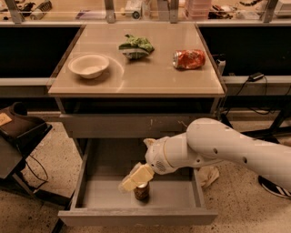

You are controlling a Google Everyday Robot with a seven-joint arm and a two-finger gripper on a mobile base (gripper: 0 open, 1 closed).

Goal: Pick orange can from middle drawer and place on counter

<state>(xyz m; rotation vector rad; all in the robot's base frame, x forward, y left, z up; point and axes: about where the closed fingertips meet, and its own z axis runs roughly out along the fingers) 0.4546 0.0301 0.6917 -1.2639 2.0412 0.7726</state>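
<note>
The orange can [141, 193] stands upright on the grey floor of the open middle drawer [102, 193], near its front middle. Its dark orange-brown body shows; its top is hidden by my gripper. My gripper [135, 178] sits directly over the can's top, reaching in from the right on the white arm [218, 145]. The glossy beige counter [150, 79] is the cabinet top above the drawer.
On the counter lie a white bowl [88, 66], a crumpled green bag [135, 47] and a crushed orange-red can [188, 58]. A shut scratched drawer front [136, 126] overhangs the open drawer. A dark object [18, 132] stands at left; a cluttered bench [136, 9] runs behind.
</note>
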